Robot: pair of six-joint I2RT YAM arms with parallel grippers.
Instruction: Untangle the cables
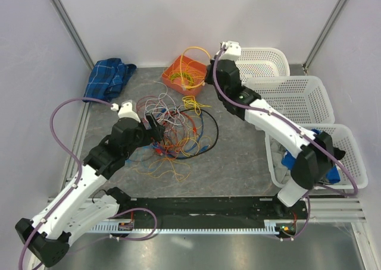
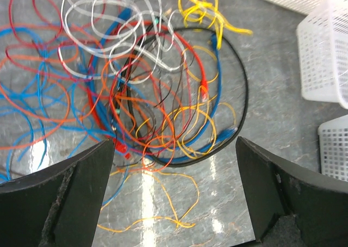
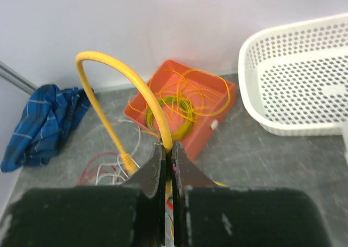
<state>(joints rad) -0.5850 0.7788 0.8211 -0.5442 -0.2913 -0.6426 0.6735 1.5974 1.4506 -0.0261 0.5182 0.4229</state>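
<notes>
**Cables [image 1: 178, 133] — tangled at mid-table**

A multicolour heap is spread on the table [image 1: 244, 157], just right of the left gripper [image 2: 174, 142] — its jaws are spread wide and nothing is held. One yellow cable [image 3: 111, 67] is pinched in the clenched right gripper [image 3: 168, 152] and arches up near the orange tray [image 1: 174, 68] at the far side.

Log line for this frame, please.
left gripper: open above cable tangle | right gripper: shut on yellow cable | orange tray: holds coiled yellow cables

You'll find cables [image 2: 163, 94] ahead of left fingers [image 2: 65, 203] smooth, glossy plastic; fingers matt, rough black; tabletop [image 2: 272, 111] polished grey; baskets [image 2: 326, 51] white perforated plastic.
</notes>
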